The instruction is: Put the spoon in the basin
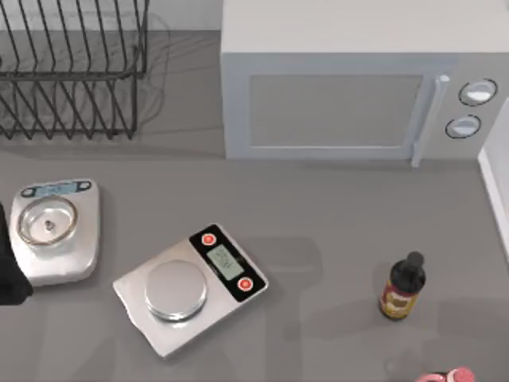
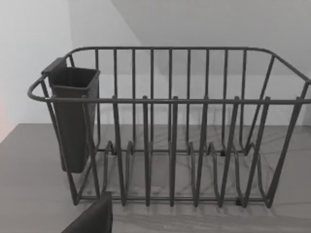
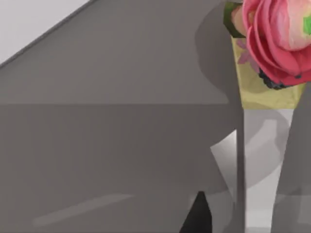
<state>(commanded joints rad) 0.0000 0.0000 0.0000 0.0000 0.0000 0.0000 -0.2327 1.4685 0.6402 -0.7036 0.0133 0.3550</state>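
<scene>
The spoon is out of view, and so is the basin. My left arm (image 1: 8, 274) sits as a dark shape at the table's left edge, beside a white scale. A dark part of my left gripper (image 2: 92, 219) juts in front of a wire dish rack (image 2: 170, 102) in the left wrist view. A dark tip of my right gripper (image 3: 197, 216) hangs over the grey tabletop near a pink flower (image 3: 277, 39) in the right wrist view.
A white scale with a metal bowl (image 1: 54, 229) stands at the left and a silver scale (image 1: 191, 286) in the middle. A dark bottle (image 1: 402, 286) is at the right. A microwave (image 1: 358, 87) and the dish rack (image 1: 71, 72) line the back. The rack holds a dark cutlery holder (image 2: 73, 116).
</scene>
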